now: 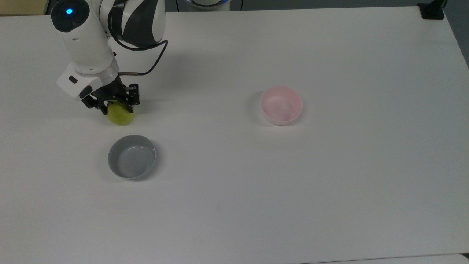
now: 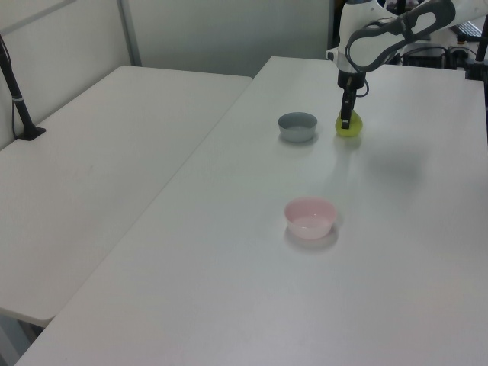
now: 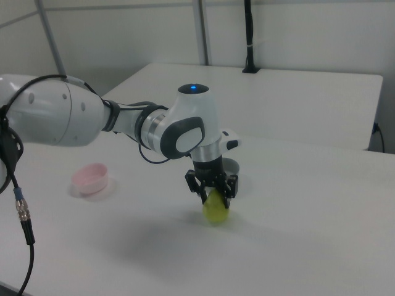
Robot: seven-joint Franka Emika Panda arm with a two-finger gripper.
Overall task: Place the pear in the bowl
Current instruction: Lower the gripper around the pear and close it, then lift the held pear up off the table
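The yellow-green pear (image 1: 121,117) stands on the white table (image 1: 256,205) at the top view's left; it also appears as the pear (image 2: 351,129) and the pear (image 3: 216,213). My gripper (image 1: 116,107) has come down over its top, open, with one finger on each side of the fruit and the stem hidden between them. In the right view the gripper (image 3: 213,197) straddles the pear's upper half. The pale pink bowl (image 1: 281,105) sits empty far off toward the top view's right, also the pink bowl (image 2: 310,217) and the pink bowl (image 3: 91,178).
An empty grey bowl (image 1: 132,157) sits just below the pear in the top view, the grey bowl (image 2: 297,126) beside it in the left view. A second white table (image 2: 99,152) adjoins at the left view's left. A black post base (image 1: 432,11) stands at the far corner.
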